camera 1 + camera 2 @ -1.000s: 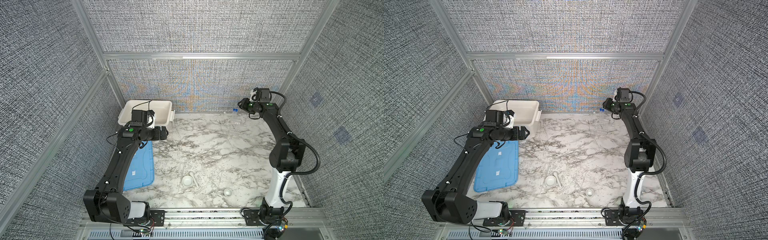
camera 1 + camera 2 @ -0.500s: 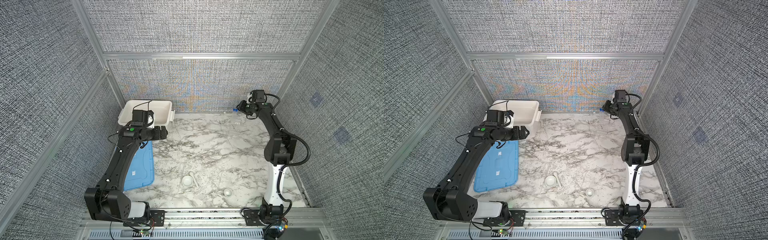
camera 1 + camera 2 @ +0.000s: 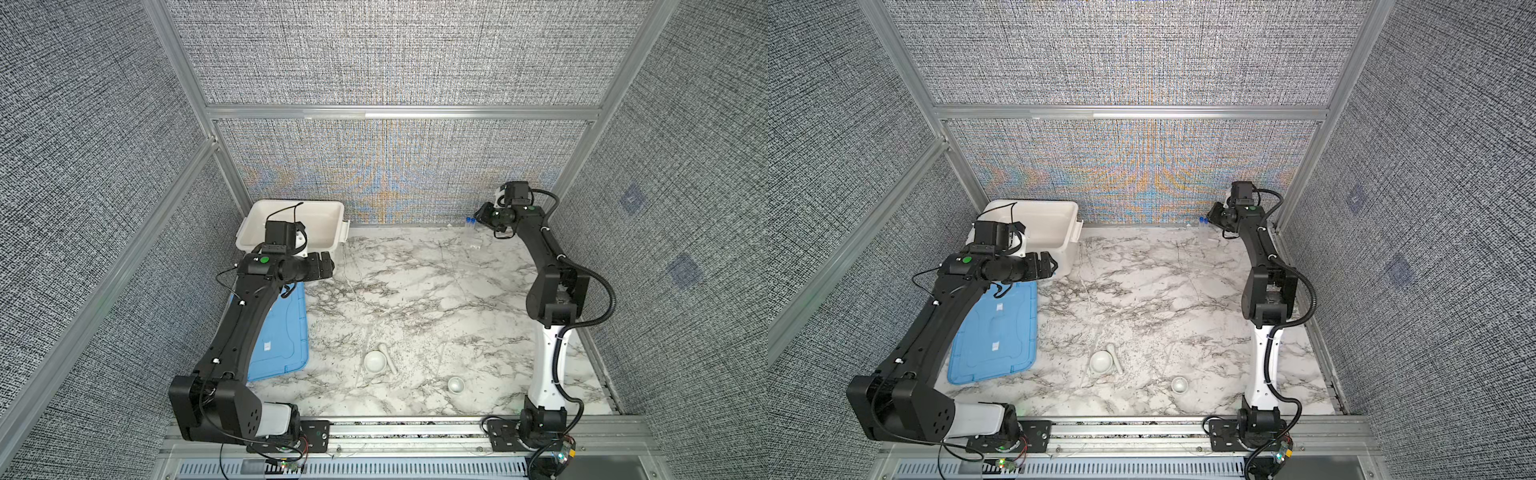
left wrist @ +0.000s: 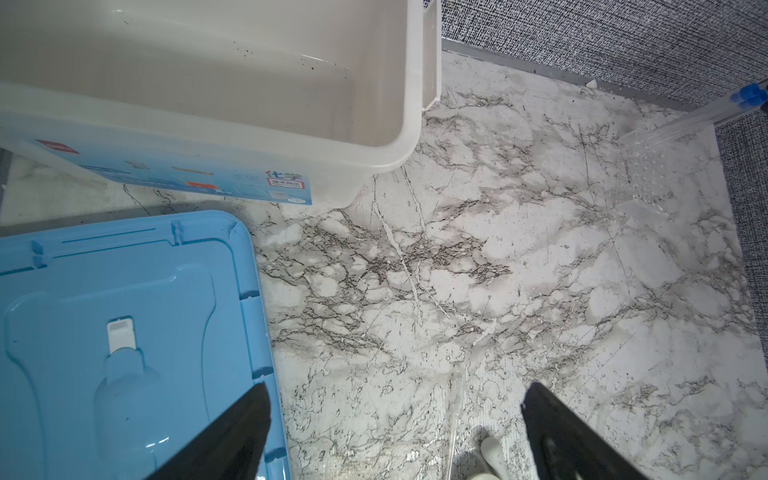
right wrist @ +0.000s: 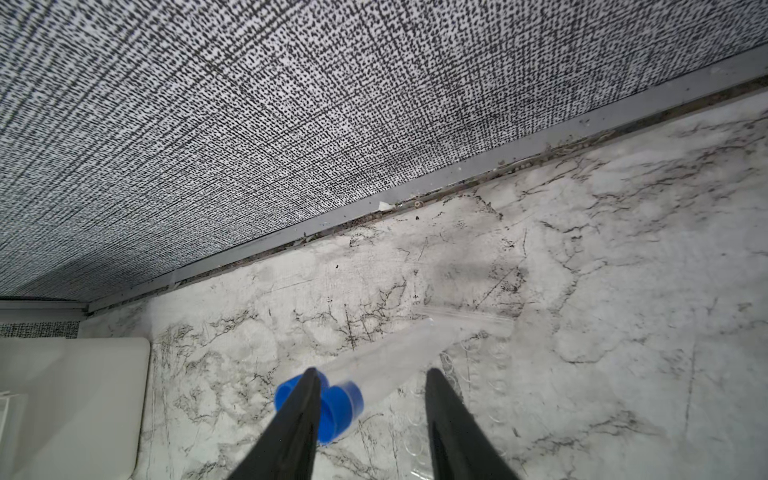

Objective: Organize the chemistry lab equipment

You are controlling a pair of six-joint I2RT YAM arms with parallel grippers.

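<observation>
Between the right pincer's fingers: right pincer (image 5: 370,370) about half open; two tubes with blue caps (image 5: 343,401) sit side by side in the gap, one cap partly behind a finger; whether the fingers pinch them I cannot tell
Tube axis: upright; cap ends up at the right pincer, clear ends running out past its fingertips and down
Just past the right fingertips: clear dimpled tray (image 4: 642,174) on the marble tabletop (image 3: 415,291), under the tubes' clear ends; back wall (image 5: 291,124) close beyond
Left pincer: left pincer (image 4: 397,384) spread wide, holding nothing; well apart from the right pincer
Under the left pincer: thin clear rod (image 4: 454,415) lying lengthwise between the fingers; blue lid (image 4: 124,291) flat beside one finger
Beyond the left pincer: white tub (image 4: 409,124), open side up, just beside the blue lid
Far from both pincers, toward the arm bases: mortar bowl (image 3: 375,360) with pestle (image 3: 390,360) lying against it; small round dish (image 3: 456,384) near, apart
Counts: tubes two; mortar bowl one; pestle one; small round dish one; rods one sure, others too faint to count
</observation>
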